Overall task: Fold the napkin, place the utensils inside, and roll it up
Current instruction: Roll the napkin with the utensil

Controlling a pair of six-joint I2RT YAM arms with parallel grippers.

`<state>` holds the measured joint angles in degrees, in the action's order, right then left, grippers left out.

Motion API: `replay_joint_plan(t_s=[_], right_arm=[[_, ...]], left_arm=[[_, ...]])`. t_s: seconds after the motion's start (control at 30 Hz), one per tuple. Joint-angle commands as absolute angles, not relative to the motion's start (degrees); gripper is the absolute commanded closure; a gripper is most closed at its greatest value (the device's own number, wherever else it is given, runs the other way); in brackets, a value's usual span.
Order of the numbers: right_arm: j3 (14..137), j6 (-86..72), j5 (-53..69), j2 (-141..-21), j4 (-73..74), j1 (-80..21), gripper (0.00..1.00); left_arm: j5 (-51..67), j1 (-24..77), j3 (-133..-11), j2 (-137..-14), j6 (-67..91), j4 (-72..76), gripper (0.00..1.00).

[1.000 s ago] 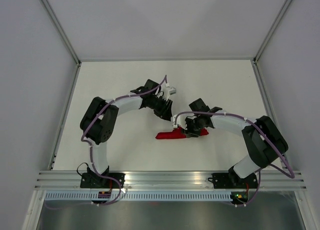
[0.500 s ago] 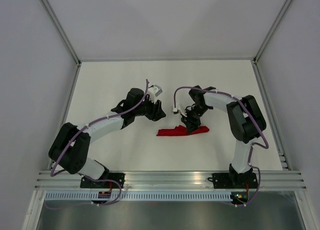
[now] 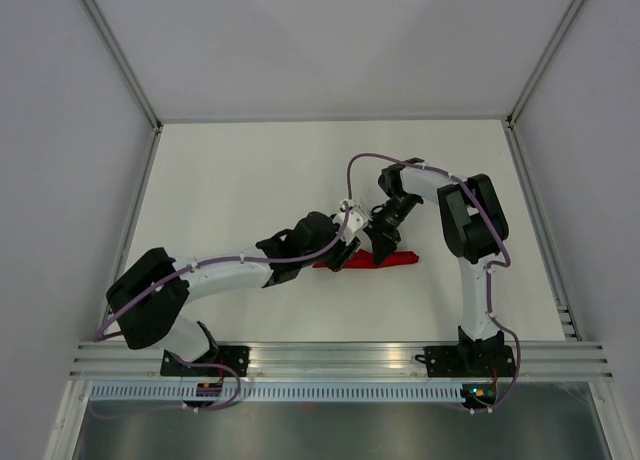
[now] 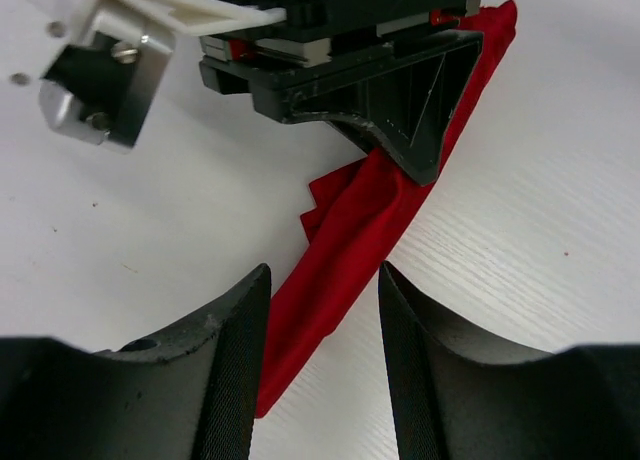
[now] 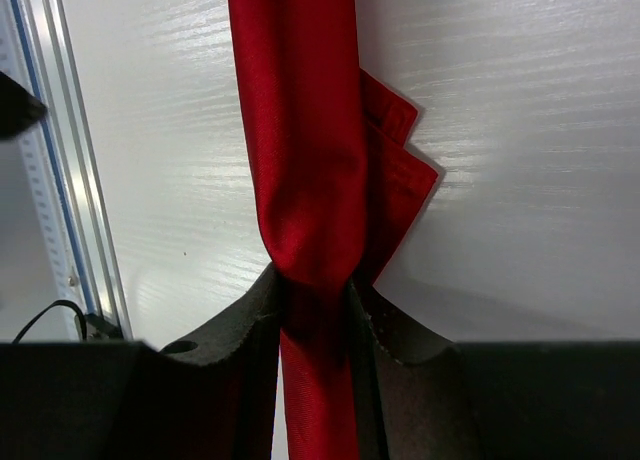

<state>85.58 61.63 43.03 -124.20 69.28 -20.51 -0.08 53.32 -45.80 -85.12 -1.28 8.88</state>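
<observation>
The napkin (image 3: 402, 260) is a narrow bright red roll lying on the white table, right of the middle. My right gripper (image 3: 381, 246) is shut on it near its middle. In the right wrist view the red cloth (image 5: 300, 130) is pinched between the jaws of the right gripper (image 5: 315, 285), with loose corners sticking out on one side. My left gripper (image 3: 340, 256) is at the roll's left end. In the left wrist view it (image 4: 323, 276) stands open, with the end of the napkin (image 4: 350, 235) between the jaws and close to the left finger. The utensils are hidden.
An aluminium rail (image 3: 340, 356) runs along the table's near edge, also seen in the right wrist view (image 5: 60, 180). Grey walls close the table in on three sides. The right wrist's white camera bracket (image 4: 105, 65) hangs just beyond the left gripper.
The left arm swung from behind the napkin to its left end and its jaws opened wider. The right arm remained bent while its gripper stayed on the roll.
</observation>
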Motion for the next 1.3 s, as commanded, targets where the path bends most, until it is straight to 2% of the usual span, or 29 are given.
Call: replay_joint_plan(t_s=[0.0, 0.33, 0.87, 1.0, 1.07, 1.27], right_arm=[[87.3, 65.4, 38.3, -128.8, 68.9, -19.7, 0.86], [90.6, 65.3, 38.9, -131.9, 71.0, -19.0, 0.86], [96.1, 68.4, 41.0, -137.5, 77.9, -17.8, 0.86], [98.4, 69.9, 42.2, -139.2, 80.5, -17.3, 0.86], [99.2, 70.7, 42.8, -139.8, 82.4, -17.1, 0.85], [100.8, 70.3, 43.8, -140.5, 83.1, -16.7, 0.73]], left_arm=[[-6.6, 56.9, -50.8, -89.9, -9.5, 7.0, 0.47], [-8.3, 62.7, -59.1, -102.1, -19.2, 2.6, 0.46], [-10.7, 63.5, -61.8, -109.9, -26.5, 2.9, 0.48], [-10.1, 63.3, -61.8, -111.9, -27.2, 2.7, 0.53], [-9.1, 63.2, -61.8, -112.4, -27.4, 2.5, 0.60], [-6.5, 62.8, -62.8, -114.3, -27.0, 0.4, 0.74]])
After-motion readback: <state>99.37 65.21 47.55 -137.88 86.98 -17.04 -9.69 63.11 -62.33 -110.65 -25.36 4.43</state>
